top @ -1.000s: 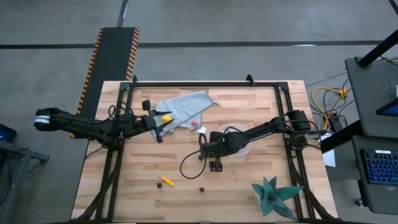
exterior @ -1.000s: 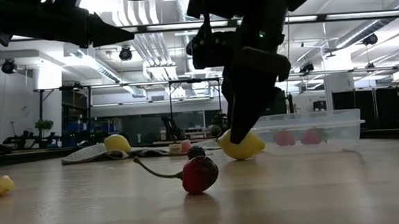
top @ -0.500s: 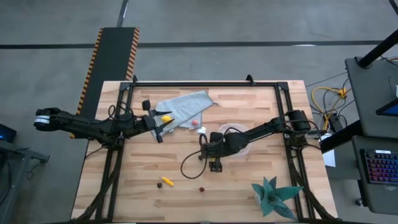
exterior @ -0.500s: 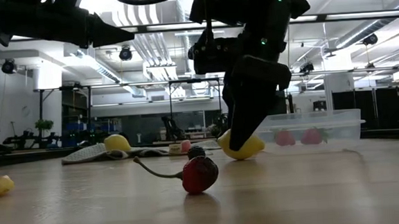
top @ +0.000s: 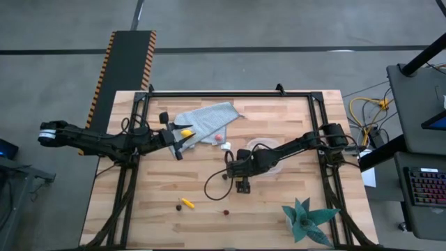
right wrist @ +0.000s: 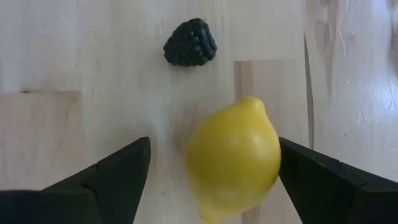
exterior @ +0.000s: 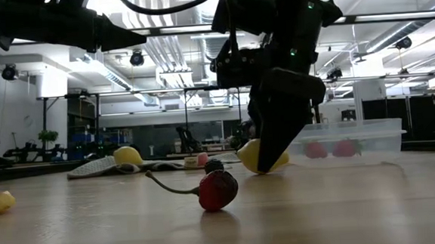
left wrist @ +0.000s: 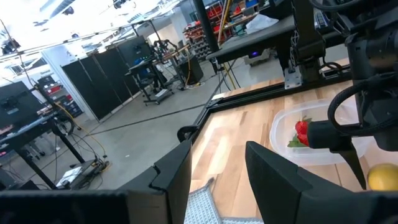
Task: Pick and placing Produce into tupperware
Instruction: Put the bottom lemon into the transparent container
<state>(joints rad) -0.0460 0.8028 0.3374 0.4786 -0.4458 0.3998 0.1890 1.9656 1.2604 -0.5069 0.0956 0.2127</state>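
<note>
A yellow lemon (right wrist: pixel 233 158) lies on the wooden table with a dark blackberry bit (right wrist: pixel 190 42) just beyond it. My right gripper (right wrist: pixel 214 149) is open and points steeply down, one finger on each side of the lemon (exterior: pixel 250 155). Right beside it stands the clear tupperware (exterior: pixel 370 137) with two red strawberries (exterior: pixel 315 150) inside. My left gripper (left wrist: pixel 217 149) is open and held level above the grey-blue cloth (top: pixel 208 120), nothing between its fingers. Another lemon (top: pixel 186 131) lies on that cloth. My right gripper comes at the lemon from above, with its fingers down at table level. One finger (right wrist: pixel 311 180) stands right at the lemon's side (right wrist: pixel 273 155); whether it touches, I cannot tell. The other finger (right wrist: pixel 118 174) is clear of the lemon, which rests on the table.
A red cherry-like piece with a stem (exterior: pixel 218 190) lies nearer the front, with an orange-yellow stick (top: pixel 187 203) and a dark bit (top: pixel 178 206) to its left. A strawberry (top: pixel 218 137) and a white block (top: pixel 226 146) lie by the cloth. A teal plant (top: pixel 306 217) stands front right.
My right gripper has come down a little around the lemon, so that its fingertips now reach table level. The lemon has stayed where it was.
</note>
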